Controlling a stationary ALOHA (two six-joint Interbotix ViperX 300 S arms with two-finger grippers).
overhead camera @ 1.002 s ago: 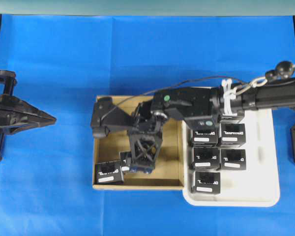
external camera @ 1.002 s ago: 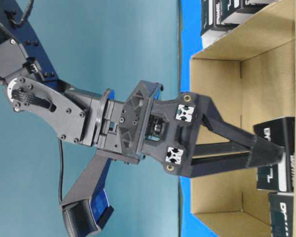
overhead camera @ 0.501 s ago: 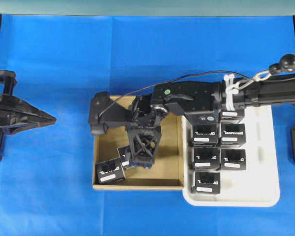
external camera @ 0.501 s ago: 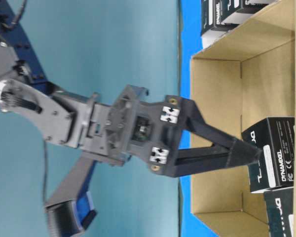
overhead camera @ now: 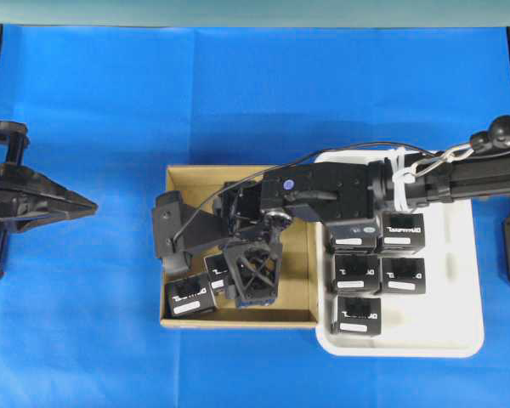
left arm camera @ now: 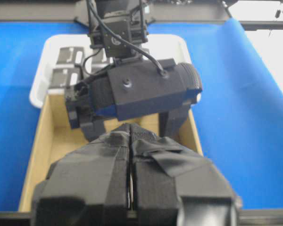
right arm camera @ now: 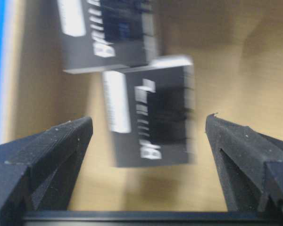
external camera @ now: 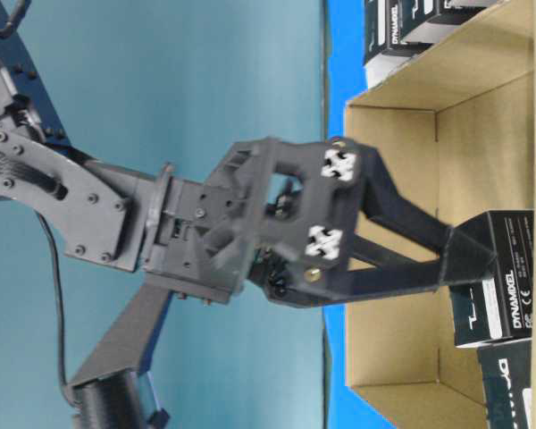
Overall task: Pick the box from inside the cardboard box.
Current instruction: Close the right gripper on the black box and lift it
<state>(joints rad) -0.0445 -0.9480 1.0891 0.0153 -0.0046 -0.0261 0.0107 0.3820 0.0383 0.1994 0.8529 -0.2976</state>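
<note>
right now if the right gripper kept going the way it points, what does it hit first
Most likely the box that sits between its open fingers inside the cardboard box. The right gripper already straddles it; the remaining gap is unclear, as the wrist view is blurred.

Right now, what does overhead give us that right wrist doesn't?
Overhead only: the white tray with black boxes, the left gripper shut and parked far left, and the whole cardboard box.

Right wrist only: a blurred close-up of the box lying between the wide-open fingers, untouched.

Both: the right gripper low inside the cardboard box, over two black boxes.
</note>
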